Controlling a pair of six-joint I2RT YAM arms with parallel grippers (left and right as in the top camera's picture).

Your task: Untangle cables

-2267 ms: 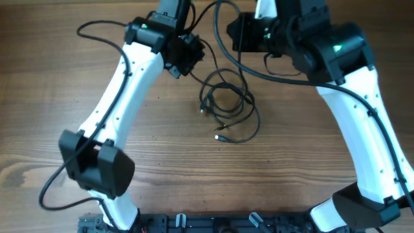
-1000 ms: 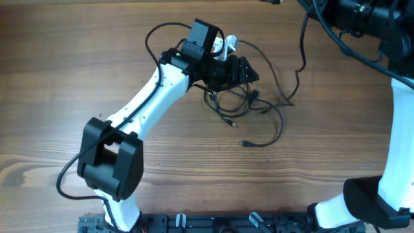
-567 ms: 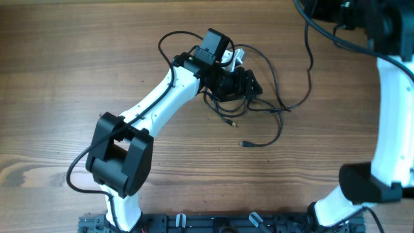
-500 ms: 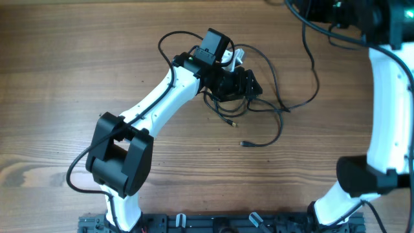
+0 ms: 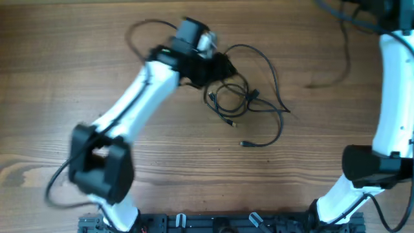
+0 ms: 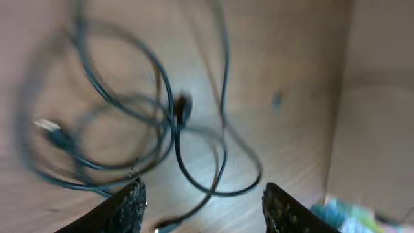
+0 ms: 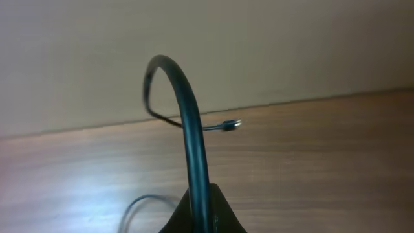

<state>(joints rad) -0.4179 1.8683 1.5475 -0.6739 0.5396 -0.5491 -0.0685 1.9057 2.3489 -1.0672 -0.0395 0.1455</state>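
Lift open, empty left hand [image 6: 206, 206] away from cables [image 5: 250, 97]; carry freed cable away with right hand [image 7: 202, 219].

Wooden table [image 5: 58, 84]. Left arm [image 5: 139, 90] reaches from base at lower left up to top middle, blurred. Left gripper [image 5: 221, 65] at upper-left edge of cables [image 5: 240, 98]; well above, not touching; finger gap lost in blur. Cables: black tangle of overlapping loops near centre, one wide loop arching above. One line curves down right to loose plug [image 5: 244, 144]; second plug [image 5: 234, 123] just below loops. Right arm [image 5: 393, 97] runs up right edge, out of frame at top. Thin blurred strand [image 5: 345, 55] hangs from top right, apart from tangle
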